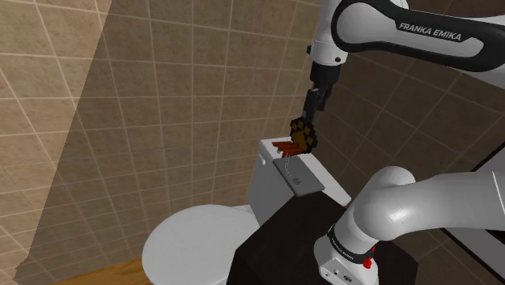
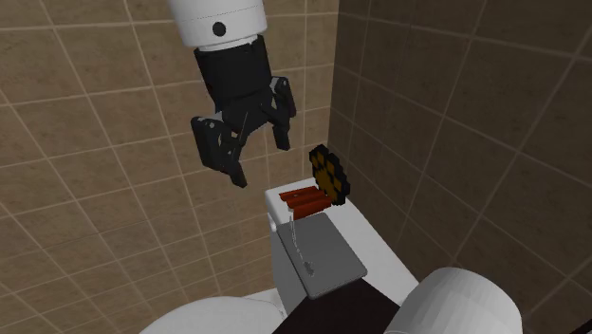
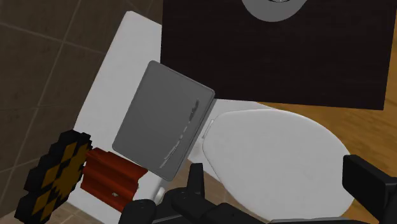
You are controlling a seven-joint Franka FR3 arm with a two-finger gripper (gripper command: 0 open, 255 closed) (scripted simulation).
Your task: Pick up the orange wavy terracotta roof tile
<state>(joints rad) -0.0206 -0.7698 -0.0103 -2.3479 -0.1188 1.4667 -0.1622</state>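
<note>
**On the toilet tank (image 1: 265, 193), roof tile (image 2: 302, 199) lies free under a wide-open gripper (image 2: 261, 159)**

At one end of the white tank's top, the reddish-orange wavy roof tile lies flat, its ridges running along its length. Touching its end, or nearly so, a blocky black-and-orange disc (image 2: 329, 173) stands on edge, upright against the brown tiled wall (image 1: 162, 97). On the tile's other side a flat grey slab (image 3: 165, 121) rests on the tank top, just beside the tile and reaching over the tank's front edge toward the closed white toilet lid (image 3: 280, 149).

Above all this hangs the black gripper, fingers spread far apart and clasping nothing. In the second exterior view it sits higher than the tile and off to that view's left, clearly apart from it. From the wrist view the fingers stand over the toilet lid, with the tile off to one side next to the disc. The dark box of the stand (image 1: 279, 251) is close by the tank, and a strip of wooden floor (image 1: 89, 275) shows beside the bowl.
</note>
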